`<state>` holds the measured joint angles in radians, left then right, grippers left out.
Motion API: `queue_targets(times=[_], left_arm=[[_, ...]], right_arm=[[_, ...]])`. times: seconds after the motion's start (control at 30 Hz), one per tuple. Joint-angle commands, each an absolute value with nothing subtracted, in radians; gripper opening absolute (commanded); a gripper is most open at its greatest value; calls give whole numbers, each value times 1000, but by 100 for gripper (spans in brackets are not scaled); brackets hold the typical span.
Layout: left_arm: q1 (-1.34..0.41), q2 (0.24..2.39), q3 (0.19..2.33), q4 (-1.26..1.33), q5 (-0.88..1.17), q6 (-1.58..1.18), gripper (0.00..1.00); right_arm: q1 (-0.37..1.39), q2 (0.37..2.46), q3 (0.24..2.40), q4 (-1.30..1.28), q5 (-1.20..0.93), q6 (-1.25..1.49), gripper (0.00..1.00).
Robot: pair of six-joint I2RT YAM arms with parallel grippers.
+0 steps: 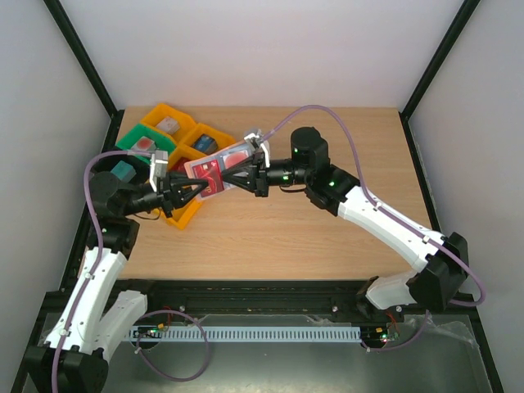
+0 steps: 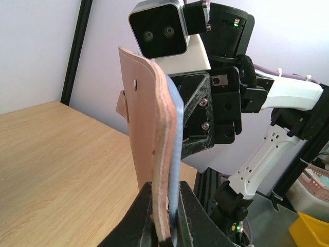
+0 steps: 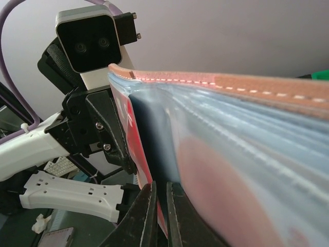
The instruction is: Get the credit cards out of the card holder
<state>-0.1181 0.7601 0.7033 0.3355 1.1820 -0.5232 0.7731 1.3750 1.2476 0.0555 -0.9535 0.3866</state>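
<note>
The tan leather card holder (image 1: 233,157) hangs in the air between my two grippers, above the table's left middle. In the left wrist view it (image 2: 146,128) stands upright, with a light blue card edge (image 2: 178,154) against its right face. My left gripper (image 2: 167,218) is shut on its lower edge; the top view shows it (image 1: 202,187) too. My right gripper (image 1: 238,173) comes from the opposite side. In the right wrist view its jaws (image 3: 162,206) are shut on the edge of a red credit card (image 3: 138,154) beside the holder's clear sleeves (image 3: 231,149) and stitched leather edge (image 3: 257,85).
Yellow trays (image 1: 168,113) and a green tray (image 1: 129,139) with small coloured blocks stand at the back left, just behind and under the grippers. Another yellow tray (image 1: 182,214) lies below the left gripper. Black frame posts rise at the table's back corners.
</note>
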Motion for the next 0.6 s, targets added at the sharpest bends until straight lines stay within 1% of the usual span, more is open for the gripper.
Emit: queue_targets(times=[0.0,0.3,0.57], left_arm=[[-147,764,705,412,1235,-515,2],[-153,752,680,423,1227,-515,2],[-153,749,669,404,1219,-497,2]], right_arm=[[769,1392,1270,77,-908,391,7],[801,1438,1309,58,-960,376,14],[805,1442,1315,57,-967,371,15]])
